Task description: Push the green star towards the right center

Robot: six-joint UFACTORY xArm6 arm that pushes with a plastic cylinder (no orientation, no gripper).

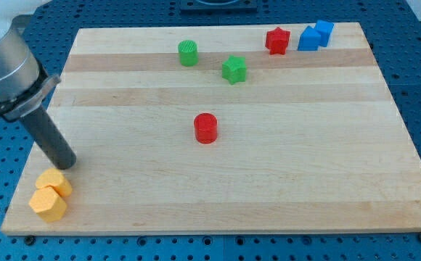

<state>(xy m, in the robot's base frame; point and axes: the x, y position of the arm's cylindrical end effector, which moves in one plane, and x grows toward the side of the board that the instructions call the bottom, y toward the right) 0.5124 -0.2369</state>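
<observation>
Green star (234, 69) sits in the upper middle of the counter (283, 188), well short of the right centre where it is meant to go, so by my judgement the push has not yet begun and the whole of it is left. Going from largest to smallest: the wooden counter fills most of the view; the rod comes in from the view's upper left, and my tip (67, 164) rests near the lower left corner, just above two yellow blocks (51, 194) that touch each other. It is well apart from the star, with a red cylinder (205, 128) between them. There are no fingers on this rod, so nothing is held. A green cylinder (188, 53) stands left of the star; a red star (276, 40) and two touching blue blocks (316, 35) lie at the upper right.
</observation>
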